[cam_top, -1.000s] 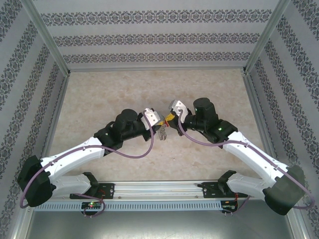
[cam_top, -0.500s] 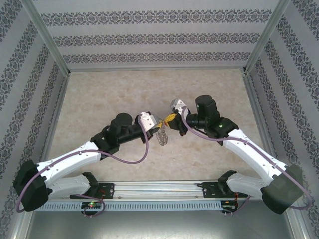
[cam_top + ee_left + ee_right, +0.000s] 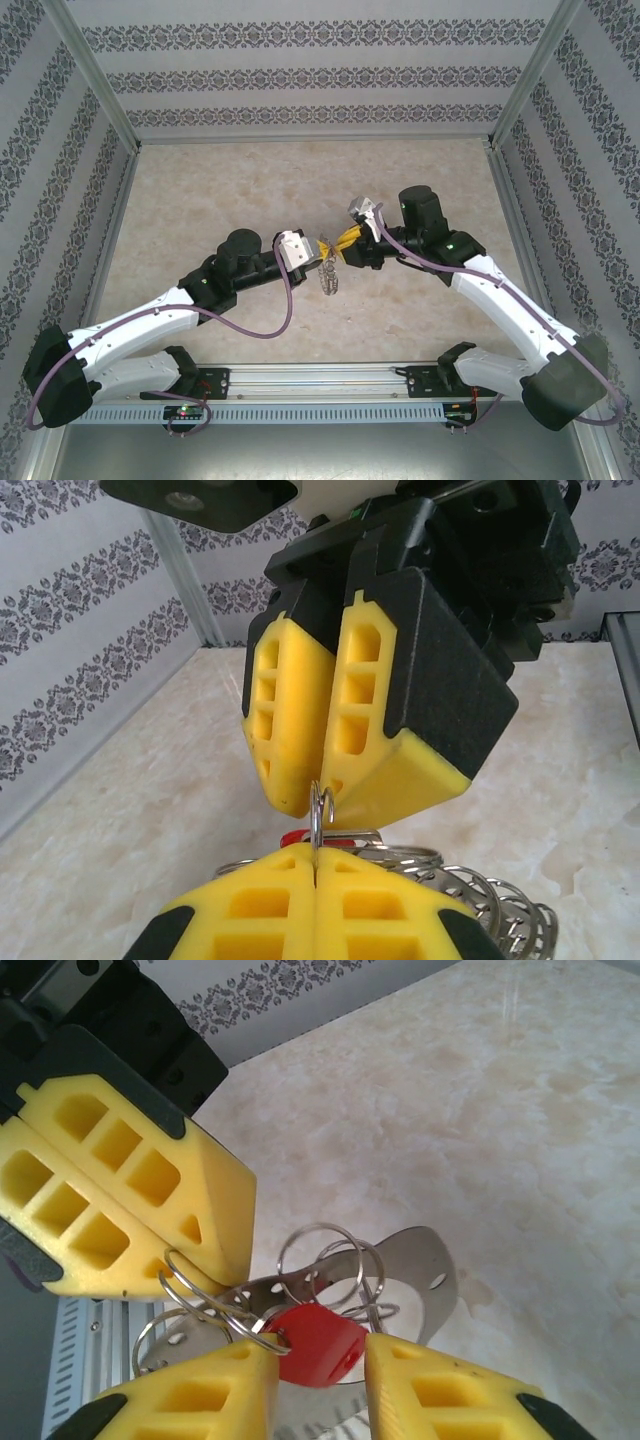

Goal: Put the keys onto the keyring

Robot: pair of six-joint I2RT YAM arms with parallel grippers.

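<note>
My left gripper [image 3: 316,855] is shut on a thin wire loop of the keyring [image 3: 319,815], pinching it edge-on between the yellow pads. The red-headed key [image 3: 318,1345] hangs on that ring, with several silvery rings and a metal strip with holes behind it. My right gripper [image 3: 320,1358] stands open, its yellow fingertips either side of the red head. From above, the left gripper [image 3: 319,252] and right gripper [image 3: 345,242] meet tip to tip over the table's middle. The key bundle [image 3: 328,279] dangles below them.
The beige marble-patterned tabletop [image 3: 220,190] lies under both arms. Patterned walls [image 3: 300,80] with metal posts close off the back and sides. Purple cables [image 3: 285,310] loop off each wrist. A metal rail [image 3: 320,378] runs along the near edge.
The right gripper's jaws have parted from shut. The left gripper has turned a little, and the right wrist has lifted back. The keys now hang lower.
</note>
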